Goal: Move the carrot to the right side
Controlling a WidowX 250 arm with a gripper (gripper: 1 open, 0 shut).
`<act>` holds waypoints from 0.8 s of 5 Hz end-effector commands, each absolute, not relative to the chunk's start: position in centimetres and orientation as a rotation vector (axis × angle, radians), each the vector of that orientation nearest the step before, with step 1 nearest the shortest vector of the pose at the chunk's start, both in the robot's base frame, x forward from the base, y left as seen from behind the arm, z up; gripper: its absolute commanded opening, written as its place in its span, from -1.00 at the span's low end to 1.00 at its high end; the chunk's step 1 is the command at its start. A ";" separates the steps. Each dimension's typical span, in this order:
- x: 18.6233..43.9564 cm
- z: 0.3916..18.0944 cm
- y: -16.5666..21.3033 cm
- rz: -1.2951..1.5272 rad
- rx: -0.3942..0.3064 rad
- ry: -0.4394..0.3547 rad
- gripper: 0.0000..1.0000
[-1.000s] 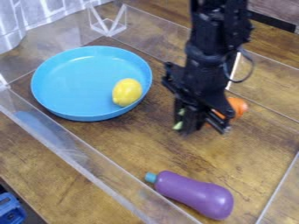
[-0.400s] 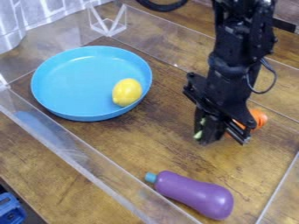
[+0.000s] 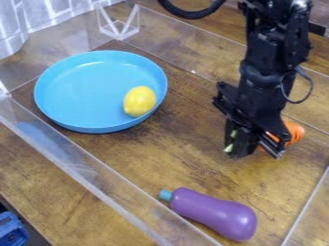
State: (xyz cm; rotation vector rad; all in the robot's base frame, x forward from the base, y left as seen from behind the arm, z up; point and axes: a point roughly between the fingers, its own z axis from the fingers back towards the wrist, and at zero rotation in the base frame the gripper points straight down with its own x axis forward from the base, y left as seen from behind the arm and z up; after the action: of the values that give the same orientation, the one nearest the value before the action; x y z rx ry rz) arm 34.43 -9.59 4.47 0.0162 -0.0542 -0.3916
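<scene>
While the blue plate (image 3: 100, 91), the yellow lemon (image 3: 139, 99) and the purple eggplant (image 3: 214, 213) lie just as they did in the earlier views, the black robot arm (image 3: 263, 60) has shifted a little further to the right across the wooden tabletop (image 3: 135, 163). Its gripper (image 3: 247, 144) points down, low over the wood, and is closed narrow. The orange carrot (image 3: 294, 133) has travelled the same way: its rounded orange end now shows beyond the right side of the gripper, nearer the right edge of the view than it was a second ago, and a small patch of its green top peeks out at the left, down by the fingertips. The middle of the carrot is hidden behind the dark gripper, so I cannot tell whether it is pinched between the fingers or being pushed along by them. The carrot sits on the right half of the scene, well apart from the plate, and higher in the view than the eggplant, which lies on its side near the bottom with its bluish-green stem end pointing up and to the left. The lemon rests inside the plate, close to its right rim. A dark cable (image 3: 193, 12) loops above the arm at the top.
</scene>
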 end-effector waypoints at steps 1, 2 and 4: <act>35.1 7.2 -9.6 -0.415 0.008 -0.127 -1.00; 34.8 7.9 -8.6 -0.415 0.010 -0.130 -1.00; 33.6 8.6 -9.2 -0.374 0.011 -0.142 -1.00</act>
State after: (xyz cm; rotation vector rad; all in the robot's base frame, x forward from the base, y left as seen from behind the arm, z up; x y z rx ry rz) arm 32.88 -9.00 5.27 0.0194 -0.0344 -0.3800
